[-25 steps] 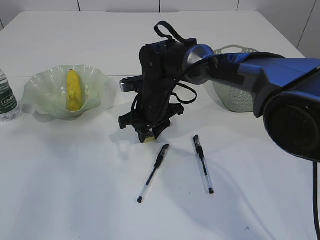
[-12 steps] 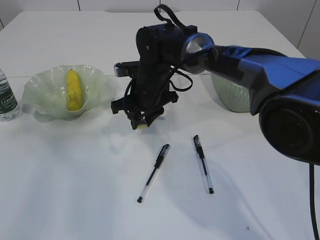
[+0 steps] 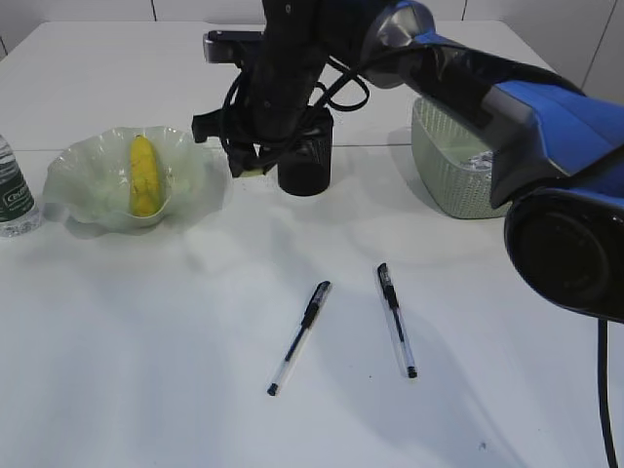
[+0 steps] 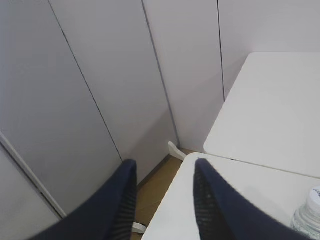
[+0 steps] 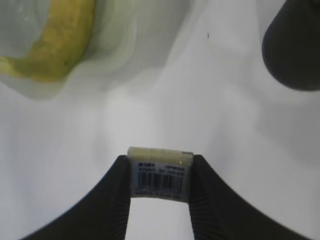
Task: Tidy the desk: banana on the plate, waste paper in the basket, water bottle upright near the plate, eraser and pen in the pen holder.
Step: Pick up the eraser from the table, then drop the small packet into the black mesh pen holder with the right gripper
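Exterior view: right gripper point(image 3: 250, 172) pinches the eraser point(image 3: 253, 173) in the air — holder point(image 3: 304, 164) just to its right, upright, mouth up.

Left wrist view: left gripper point(image 4: 162, 187) spread, empty, far off at the desk edge.

Right wrist view: eraser point(image 5: 159, 172) clamped crosswise between the jaws — holder point(image 5: 294, 50) up and right.

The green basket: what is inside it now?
Inside the basket, a bit of crumpled white paper shows by the rim. The blue arm covers the rest of its opening, so nothing more can be seen.
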